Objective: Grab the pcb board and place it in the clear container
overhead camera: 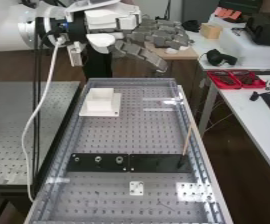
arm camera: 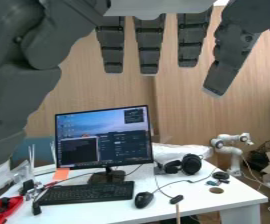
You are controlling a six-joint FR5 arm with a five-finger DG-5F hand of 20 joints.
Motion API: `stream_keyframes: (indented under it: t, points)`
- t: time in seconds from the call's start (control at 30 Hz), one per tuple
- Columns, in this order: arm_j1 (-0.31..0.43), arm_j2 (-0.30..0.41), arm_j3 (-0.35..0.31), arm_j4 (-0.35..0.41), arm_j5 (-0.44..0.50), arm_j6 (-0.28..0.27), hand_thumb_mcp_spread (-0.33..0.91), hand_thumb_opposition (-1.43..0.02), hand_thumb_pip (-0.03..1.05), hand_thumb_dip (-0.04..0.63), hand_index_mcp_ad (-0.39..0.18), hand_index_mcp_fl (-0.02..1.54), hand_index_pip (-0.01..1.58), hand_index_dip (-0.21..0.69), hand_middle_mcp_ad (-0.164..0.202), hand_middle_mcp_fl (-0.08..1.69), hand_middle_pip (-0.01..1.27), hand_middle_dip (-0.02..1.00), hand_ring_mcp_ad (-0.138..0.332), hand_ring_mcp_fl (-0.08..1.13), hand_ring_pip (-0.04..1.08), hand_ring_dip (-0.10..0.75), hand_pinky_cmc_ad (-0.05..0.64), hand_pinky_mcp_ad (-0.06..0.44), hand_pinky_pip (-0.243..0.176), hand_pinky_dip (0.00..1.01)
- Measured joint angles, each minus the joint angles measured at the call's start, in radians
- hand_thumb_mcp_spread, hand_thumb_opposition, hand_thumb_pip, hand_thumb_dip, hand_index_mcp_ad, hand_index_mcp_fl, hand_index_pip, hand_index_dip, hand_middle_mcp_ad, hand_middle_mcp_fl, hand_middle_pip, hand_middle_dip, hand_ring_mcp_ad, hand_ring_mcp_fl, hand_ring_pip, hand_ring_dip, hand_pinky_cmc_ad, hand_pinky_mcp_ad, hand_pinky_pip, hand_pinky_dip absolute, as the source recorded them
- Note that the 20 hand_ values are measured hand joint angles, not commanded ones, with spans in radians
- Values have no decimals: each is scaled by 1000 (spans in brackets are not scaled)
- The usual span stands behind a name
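High over the bench's far end, the hand point(overhead camera: 160, 40) is open in the high view, its dark grey fingers stretched toward the right and holding nothing. Its straight fingers and thumb hang apart around the hand point(arm camera: 149, 46) in the wrist view. Well below it, a white square holder point(overhead camera: 100, 102) stands on the perforated bench. Shiny edges right of that holder look like a clear container point(overhead camera: 160, 109), though glare blurs its outline. A small white plate with holes point(overhead camera: 136, 188) lies nearer the front; I cannot tell whether this is the pcb board.
A black strip with round fittings point(overhead camera: 98, 162) crosses the bench, joined by a plain black plate point(overhead camera: 157, 163). One thin stick point(overhead camera: 187, 142) leans at the right rail. Red trays point(overhead camera: 233, 79) sit on the side table. The wrist view has a monitor point(arm camera: 104, 136) and a keyboard point(arm camera: 86, 193).
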Motion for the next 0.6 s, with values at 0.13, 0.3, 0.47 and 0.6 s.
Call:
stream_keyframes:
  t: [0.13, 0.3, 0.47, 0.6]
  points:
    - [-1, 4, -5, 0, 0, 0, 265, -728, 234, 54, -80, 176, 84, 236, 89, 86, 157, 168, 225, 37, 113, 49, 555, 386, -113, 593]
    - [-1, 8, -7, 0, -1, 0, 265, -728, 234, 54, -80, 176, 84, 236, 89, 86, 157, 168, 222, 35, 117, 49, 555, 386, -113, 593]
    - [-2, 8, -8, 0, -2, 0, 267, -728, 234, 54, -80, 176, 84, 236, 89, 86, 157, 168, 225, 35, 113, 49, 555, 386, -113, 593]
    - [0, 9, -10, 1, 0, 0, 267, -728, 234, 54, -80, 176, 84, 236, 89, 86, 157, 171, 225, 35, 117, 49, 555, 386, -113, 593]
